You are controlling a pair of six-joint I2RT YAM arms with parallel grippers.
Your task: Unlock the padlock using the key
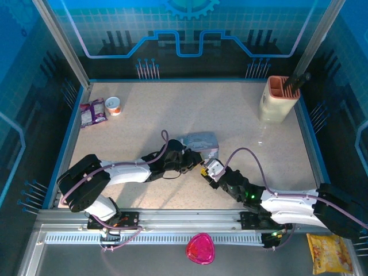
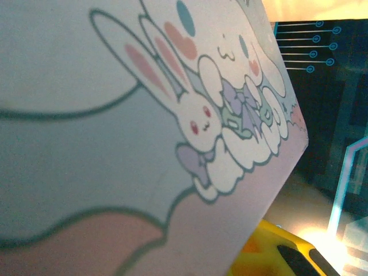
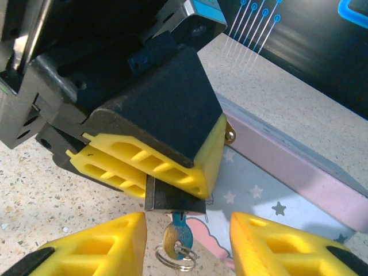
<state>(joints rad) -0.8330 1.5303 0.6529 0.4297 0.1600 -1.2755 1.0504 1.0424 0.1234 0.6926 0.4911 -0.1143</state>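
Speckled table (image 1: 230, 115) | dark boxy padlock (image 3: 172, 200) at tin (image 3: 276, 172) edge, key (image 3: 174, 237) in base | left gripper (image 1: 194, 161) clamped padlock | right gripper (image 3: 188, 244) stood open.

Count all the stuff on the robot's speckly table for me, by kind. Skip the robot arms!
Tin box: 1
Padlock: 1
Key: 1
Small cup: 1
Purple packets: 2
Tall holder, with what's in it: 1
Total: 7
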